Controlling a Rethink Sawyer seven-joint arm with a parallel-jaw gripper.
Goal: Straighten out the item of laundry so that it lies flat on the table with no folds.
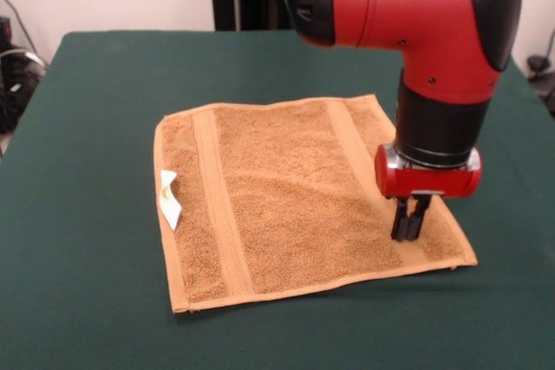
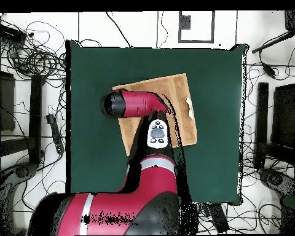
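Orange-yellow terry towel (image 1: 295,201) lies spread near the middle of the table (image 1: 87,283), all four edges visible in the front view, both woven border bands running straight, no fold showing; the small white tag (image 1: 169,199) sticks out from the edge opposite the gripper. By my reading the task is at or close to done. The gripper (image 1: 410,221) stands upright over the towel's outer border strip, close to one corner, with its two dark fingers drawn nearly together and tips at or just above the pile; whether they pinch any cloth I cannot tell, and the fabric around them looks flat rather than lifted. That position suggests a last tug or press at the corner, or a let-go after one. In the overhead view the red arm (image 2: 137,104) crosses over the towel and hides part of that side of it, but the corner near the gripper shows just past the arm's edge, lying flat. Table top is a dark green cloth-like surface, far larger than the towel, bare apart from it. Around the table: pale floor strewn with black cables (image 2: 33,55), dark stands and equipment along both sides, white wall behind.
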